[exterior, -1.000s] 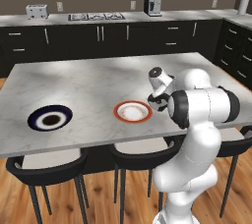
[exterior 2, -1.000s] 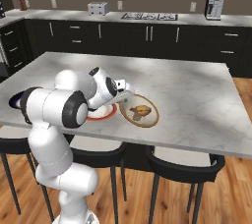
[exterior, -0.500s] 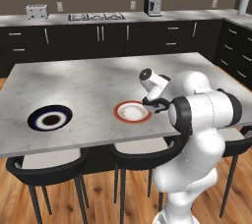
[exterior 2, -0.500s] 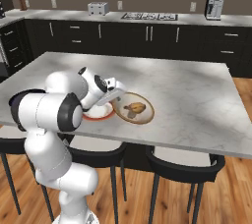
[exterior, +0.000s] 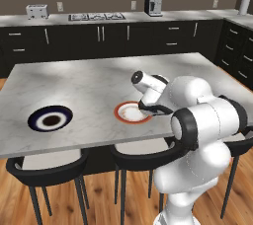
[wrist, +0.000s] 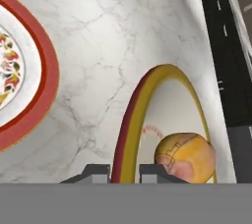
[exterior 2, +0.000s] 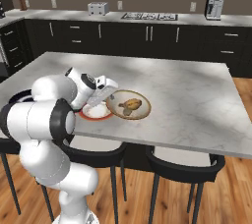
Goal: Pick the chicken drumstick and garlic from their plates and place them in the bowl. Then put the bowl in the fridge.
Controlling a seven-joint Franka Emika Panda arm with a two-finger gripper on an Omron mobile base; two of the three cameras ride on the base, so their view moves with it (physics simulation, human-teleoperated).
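While the two plates lie where they lay a second ago, the arm has swung its hand to the left, so the gripper (wrist: 124,173) now sits low at the left edge of the beige bowl (exterior 2: 141,113). In the hand view its dark fingertips (wrist: 96,171) stand on either side of the bowl's brown and yellow rim, clenched on it, a touch tighter than a second ago. The chicken drumstick (exterior 2: 130,104) lies inside the bowl, near its middle in the right base view and just right of the pinched rim in the hand view. The bowl itself shows a little farther left and farther back on the marble island counter (exterior: 99,81) than it did a second ago, and its left edge is now nearer the white plate with the orange-red rim (exterior 2: 94,114). Whether its base is off the marble I cannot tell. That red-rimmed plate sits just left of the bowl, under the forearm. The dark navy plate (exterior: 50,119) rests well apart at the near left of the counter, unmoved. Where the garlic lies I cannot make out. In the left base view the white arm covers the bowl, its wrist farther left over the red-rimmed plate than before.
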